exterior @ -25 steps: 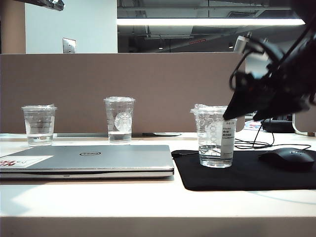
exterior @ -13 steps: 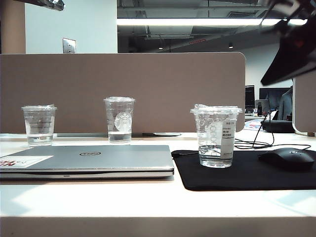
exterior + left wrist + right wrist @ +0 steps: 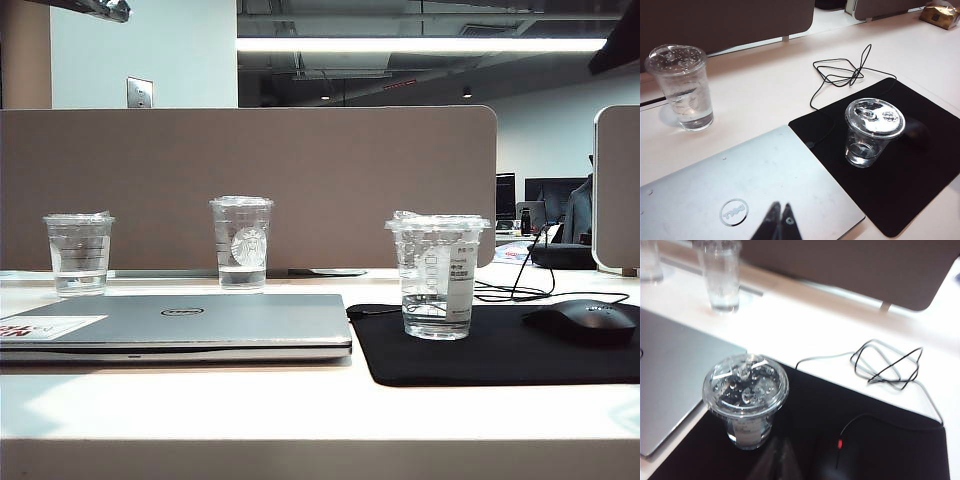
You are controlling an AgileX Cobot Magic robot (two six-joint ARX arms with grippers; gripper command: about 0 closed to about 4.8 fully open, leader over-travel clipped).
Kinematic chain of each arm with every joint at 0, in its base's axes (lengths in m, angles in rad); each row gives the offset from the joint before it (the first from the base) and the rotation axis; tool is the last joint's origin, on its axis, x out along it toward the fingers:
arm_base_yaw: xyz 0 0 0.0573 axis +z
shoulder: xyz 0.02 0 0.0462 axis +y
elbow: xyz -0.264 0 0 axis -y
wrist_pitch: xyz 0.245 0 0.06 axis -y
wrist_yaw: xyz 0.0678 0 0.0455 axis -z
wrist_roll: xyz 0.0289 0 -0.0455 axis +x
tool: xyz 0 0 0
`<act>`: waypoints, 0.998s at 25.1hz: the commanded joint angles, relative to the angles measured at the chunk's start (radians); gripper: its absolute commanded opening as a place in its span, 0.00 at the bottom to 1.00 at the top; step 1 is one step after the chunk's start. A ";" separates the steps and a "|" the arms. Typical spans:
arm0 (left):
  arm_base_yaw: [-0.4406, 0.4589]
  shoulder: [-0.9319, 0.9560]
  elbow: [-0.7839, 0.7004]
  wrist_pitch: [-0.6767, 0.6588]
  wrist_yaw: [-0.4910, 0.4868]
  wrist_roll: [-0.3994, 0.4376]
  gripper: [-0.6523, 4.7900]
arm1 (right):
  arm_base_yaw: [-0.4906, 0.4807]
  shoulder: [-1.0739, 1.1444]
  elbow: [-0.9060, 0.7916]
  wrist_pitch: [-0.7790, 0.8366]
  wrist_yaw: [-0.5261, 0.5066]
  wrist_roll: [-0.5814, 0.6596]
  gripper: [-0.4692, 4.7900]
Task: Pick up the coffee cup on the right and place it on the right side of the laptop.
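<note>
Ahead of the right gripper [image 3: 776, 462] you have the coffee cup [image 3: 745, 399], a short clear plastic cup with flat clear lid and white printed label, upright on the black mouse pad [image 3: 805, 410], not gripped. Right gripper's dark fingers are pressed together, held high above the table, well away from the cup, touching nothing. Beside it sits the black mouse [image 3: 840, 465] with a red mark, its black cable [image 3: 887, 365] looped on the white table [image 3: 805, 325] farther out.

Left gripper [image 3: 779, 222] hangs over the thin silver-grey Dell laptop [image 3: 740, 200], lid closed, tips drawn together, holding nothing. Cup is off to its side on the pad, just beside the laptop's edge. Farther ahead of that gripper you see a taller clear cup [image 3: 682, 85] with some water.

Exterior view: neither gripper is clearly visible; another short clear cup [image 3: 79, 253] stands beyond the laptop's far end.
</note>
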 commanded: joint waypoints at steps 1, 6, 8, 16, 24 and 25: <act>0.000 -0.002 0.007 0.011 0.002 -0.003 0.11 | 0.000 -0.093 -0.069 0.061 0.003 0.022 0.09; 0.000 -0.002 0.007 0.011 0.002 -0.003 0.11 | -0.001 -0.231 -0.167 0.062 0.027 0.062 0.09; 0.000 -0.002 0.007 0.011 0.002 -0.003 0.11 | -0.010 -0.312 -0.222 0.067 0.036 0.061 0.09; 0.000 -0.002 0.007 0.011 0.002 -0.003 0.11 | -0.173 -0.555 -0.379 0.067 0.035 0.062 0.09; 0.000 -0.002 0.007 0.012 0.002 -0.003 0.11 | -0.282 -0.641 -0.445 0.082 0.020 0.062 0.09; 0.000 -0.002 0.007 0.010 0.002 -0.003 0.11 | -0.287 -0.641 -0.452 0.086 0.020 0.062 0.09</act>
